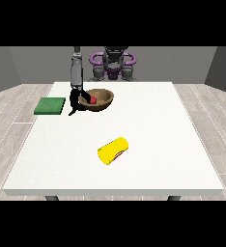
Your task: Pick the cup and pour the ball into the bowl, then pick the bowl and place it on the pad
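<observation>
A brown bowl (101, 99) sits at the far left-middle of the white table (148, 140), with a red ball (92, 100) inside it near its left side. The hand at the view's left (76, 102) hangs from a grey arm and is closed over the bowl's left rim. A yellow cup (113, 150) lies on its side near the table's middle front, away from any hand. A green pad (50, 105) lies flat at the table's left edge, just left of the hand. No hand shows at the view's right.
The robot's torso (113, 65) stands behind the far edge of the table. Grey wooden floor surrounds the table on all sides.
</observation>
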You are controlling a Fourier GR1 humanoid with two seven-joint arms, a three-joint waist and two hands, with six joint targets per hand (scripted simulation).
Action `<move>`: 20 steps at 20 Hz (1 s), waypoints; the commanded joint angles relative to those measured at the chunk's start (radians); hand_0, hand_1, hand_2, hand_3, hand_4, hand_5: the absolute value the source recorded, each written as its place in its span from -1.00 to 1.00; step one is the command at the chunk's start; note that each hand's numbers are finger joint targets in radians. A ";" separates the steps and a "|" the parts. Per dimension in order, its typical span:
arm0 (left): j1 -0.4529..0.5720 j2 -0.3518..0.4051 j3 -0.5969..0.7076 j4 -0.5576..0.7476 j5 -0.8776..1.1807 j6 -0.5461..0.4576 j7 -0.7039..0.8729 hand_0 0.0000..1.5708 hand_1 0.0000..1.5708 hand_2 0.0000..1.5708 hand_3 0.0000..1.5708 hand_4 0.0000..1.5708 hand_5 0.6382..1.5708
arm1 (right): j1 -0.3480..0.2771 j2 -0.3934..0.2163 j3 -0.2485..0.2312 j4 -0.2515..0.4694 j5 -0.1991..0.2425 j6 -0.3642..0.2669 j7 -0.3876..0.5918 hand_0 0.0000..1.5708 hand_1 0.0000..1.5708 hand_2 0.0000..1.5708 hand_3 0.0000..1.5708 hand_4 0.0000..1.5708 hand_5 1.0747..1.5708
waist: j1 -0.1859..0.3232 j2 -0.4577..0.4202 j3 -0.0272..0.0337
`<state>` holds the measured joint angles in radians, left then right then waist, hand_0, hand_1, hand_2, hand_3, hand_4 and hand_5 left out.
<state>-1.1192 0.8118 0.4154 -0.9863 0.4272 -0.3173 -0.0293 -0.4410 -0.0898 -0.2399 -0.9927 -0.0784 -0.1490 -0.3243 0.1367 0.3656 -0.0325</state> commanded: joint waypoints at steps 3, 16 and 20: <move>0.016 0.018 0.010 0.054 0.015 -0.035 0.010 -1.00 -1.00 -1.00 -1.00 -1.00 0.95 | 0.009 -0.099 0.041 0.039 0.121 -0.094 0.215 1.00 1.00 1.00 1.00 0.49 0.57 | 0.001 -0.021 0.0300; 0.205 0.128 0.113 0.263 -0.001 -0.136 -0.193 -1.00 -1.00 -1.00 -1.00 -1.00 0.94 | -0.086 -0.262 0.059 -0.120 0.101 0.072 0.547 1.00 1.00 1.00 1.00 0.65 0.68 | -0.141 -0.071 0.0322; 0.197 0.102 0.084 0.202 -0.022 -0.060 -0.170 -1.00 -1.00 -1.00 -1.00 -1.00 0.93 | -0.093 -0.355 0.034 -0.016 0.123 0.138 0.458 1.00 1.00 1.00 1.00 0.66 0.83 | -0.149 -0.070 0.0335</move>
<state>-0.9402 0.9389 0.5123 -0.7438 0.4114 -0.4069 -0.1867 -0.5169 -0.3701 -0.1714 -1.0861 0.0461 -0.0659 0.1788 -0.0183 0.2916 -0.0007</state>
